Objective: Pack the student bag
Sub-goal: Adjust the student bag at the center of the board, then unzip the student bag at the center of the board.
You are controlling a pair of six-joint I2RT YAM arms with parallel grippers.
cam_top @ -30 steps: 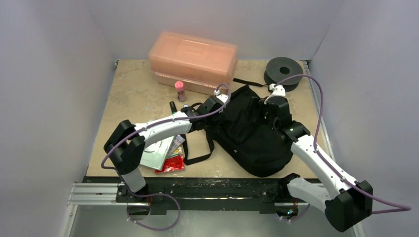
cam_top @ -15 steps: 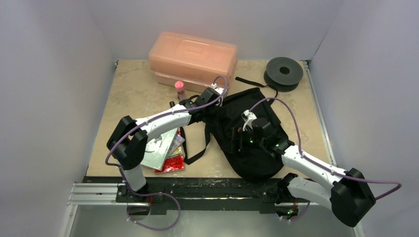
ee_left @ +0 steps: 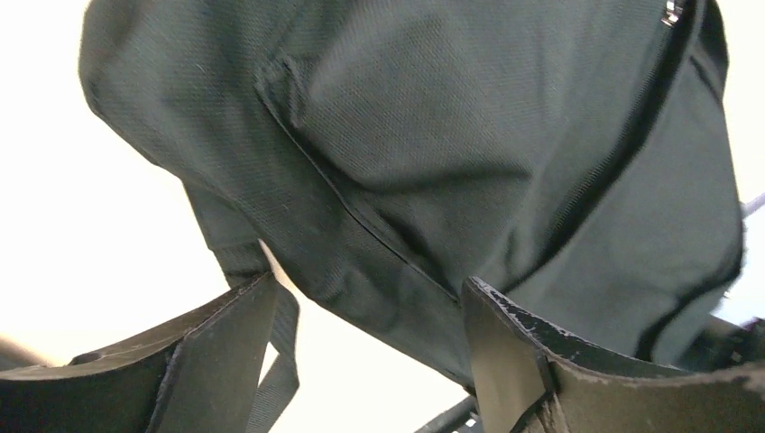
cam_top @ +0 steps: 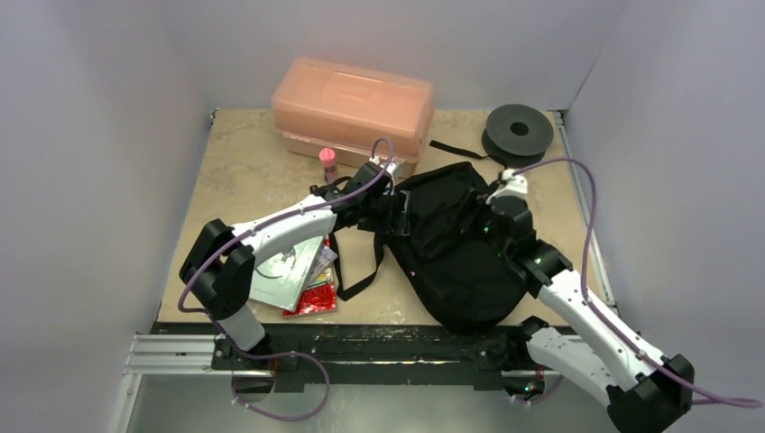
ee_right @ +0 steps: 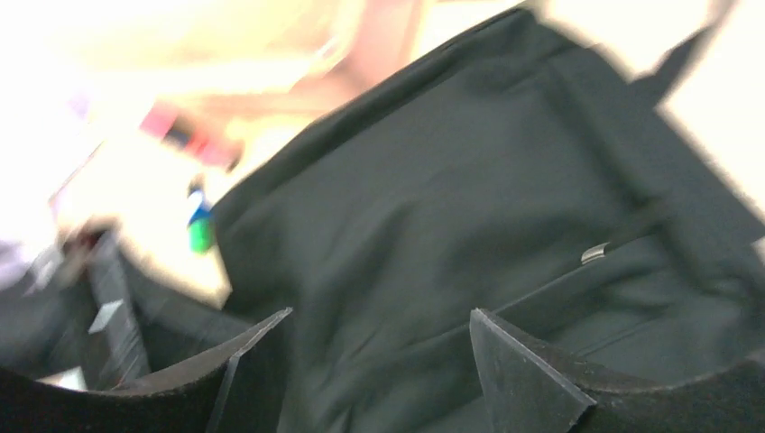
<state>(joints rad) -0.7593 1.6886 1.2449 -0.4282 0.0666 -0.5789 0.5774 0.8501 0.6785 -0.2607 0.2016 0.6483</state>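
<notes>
Beige tabletop (cam_top: 244, 171), soft black fabric backpack (cam_top: 451, 253) slumped toward 3 o'clock.
Left claw (ee_left: 370, 293) at its 10 o'clock, right claw (ee_right: 379, 316) at 2, both released, gripping nothing; floppy fabric could easily snag a finger.

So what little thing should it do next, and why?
Probably lower the right arm so its open jaws can close on the zip pull. The bag looks zipped shut, both sets of jaws are open and hold nothing, and the pouches lie outside it, so it likely has to be opened first.
</notes>
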